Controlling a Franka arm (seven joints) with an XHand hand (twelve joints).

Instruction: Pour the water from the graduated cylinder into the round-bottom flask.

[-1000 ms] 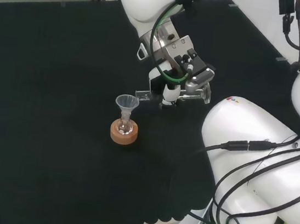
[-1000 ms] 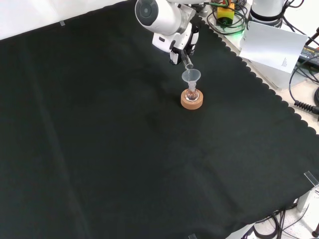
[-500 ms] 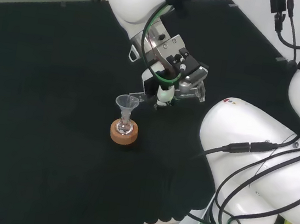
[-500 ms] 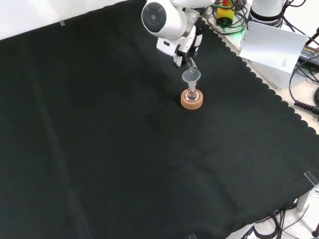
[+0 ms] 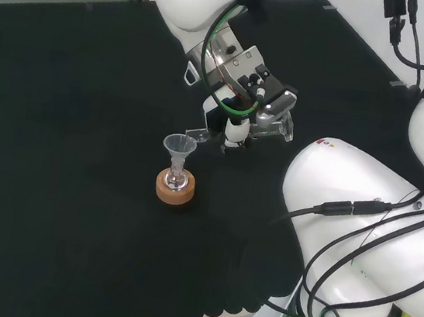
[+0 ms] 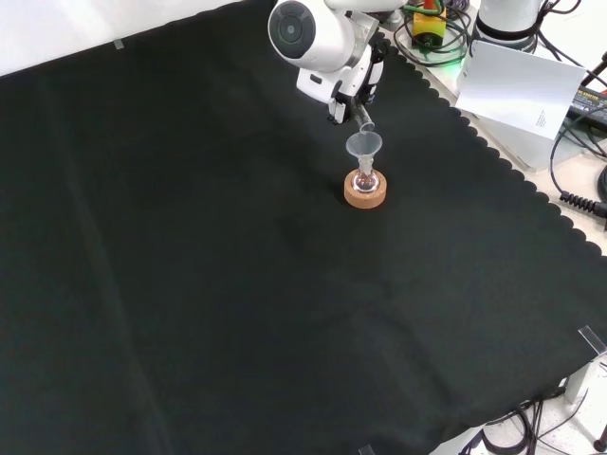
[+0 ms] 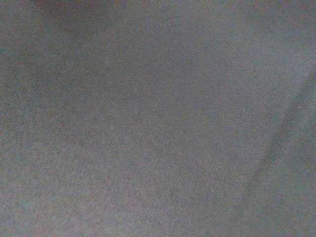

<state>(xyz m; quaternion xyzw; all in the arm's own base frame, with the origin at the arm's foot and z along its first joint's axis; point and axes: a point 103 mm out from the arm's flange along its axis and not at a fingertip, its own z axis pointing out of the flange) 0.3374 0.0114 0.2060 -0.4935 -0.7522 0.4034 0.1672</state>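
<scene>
Black cloth covers the tabletop [image 6: 190, 265] from edge to edge, with cables and a white card beyond its scalloped border in the front view. Above it, the robot hand [image 5: 245, 100] hangs tipped over, its fingers curled round the graduated cylinder [image 5: 267, 129], a clear tube lying nearly level in the head view. The cylinder's spout end sits at the rim of a clear funnel [image 5: 179, 146]; in the front view the tube slants down to that rim from above. The funnel stands in the neck of the round-bottom flask [image 5: 176, 180], which rests on a cork ring [image 5: 175, 191] near the middle of the cloth.

By my judgement the pour is in hand: the cylinder is tilted and its mouth is in place over the funnel. Whether water is running, or how much the flask holds, is too faint to tell. Emptying the cylinder and righting it appear to be what is left.

Some lettering shows on the arm's white link [image 5: 194, 0], cut off at the head view's top, and I do not read it.
</scene>
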